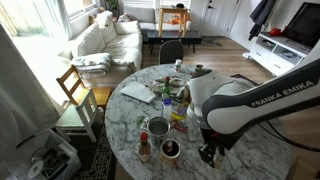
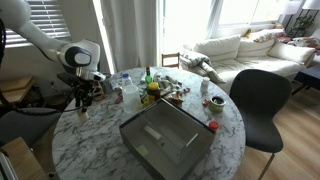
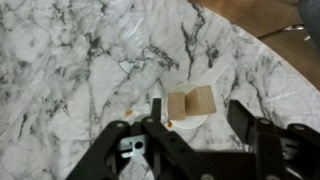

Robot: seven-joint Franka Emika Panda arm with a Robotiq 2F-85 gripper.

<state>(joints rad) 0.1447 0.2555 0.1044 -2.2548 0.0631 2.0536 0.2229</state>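
Your tool stands wide, with the wooden block just beneath it on the desk; nothing gripped yet.

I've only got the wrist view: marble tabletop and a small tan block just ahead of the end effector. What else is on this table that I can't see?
Observer: A large grey tray sits near the middle of the round table, well apart from the end effector.
Operator: Anything closer to me?
Observer: Yes. In an exterior view, a cup with dark contents stands on the marble beside the end effector, not touching it.
Operator: And around the table?
Observer: A black chair is drawn up to the table's edge, on the side away from the arm.
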